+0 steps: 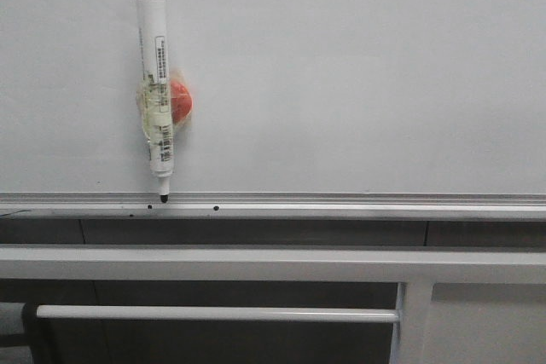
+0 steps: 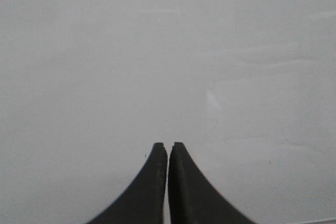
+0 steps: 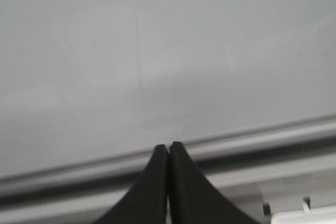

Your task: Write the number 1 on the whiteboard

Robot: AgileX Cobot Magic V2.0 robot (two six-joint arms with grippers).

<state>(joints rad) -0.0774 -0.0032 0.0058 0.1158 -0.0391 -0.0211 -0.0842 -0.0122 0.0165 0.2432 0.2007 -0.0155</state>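
Observation:
The whiteboard (image 1: 358,74) fills the upper part of the front view, plain white, with a silver frame edge along its bottom. No number 1 shows on it. A white-barrelled marker (image 1: 155,91) with an orange disc stands upright against the board at the left, tip down on the frame. Neither arm appears in the front view. My left gripper (image 2: 168,144) is shut and empty in front of the bare whiteboard (image 2: 168,51). My right gripper (image 3: 168,144) is shut and empty, its tips over the lower frame edge of the whiteboard (image 3: 157,51).
Below the board's silver frame (image 1: 341,204) run grey metal rails (image 1: 256,263), with a thinner bar (image 1: 213,314) lower down. The same rails (image 3: 262,150) show behind the right gripper's tips.

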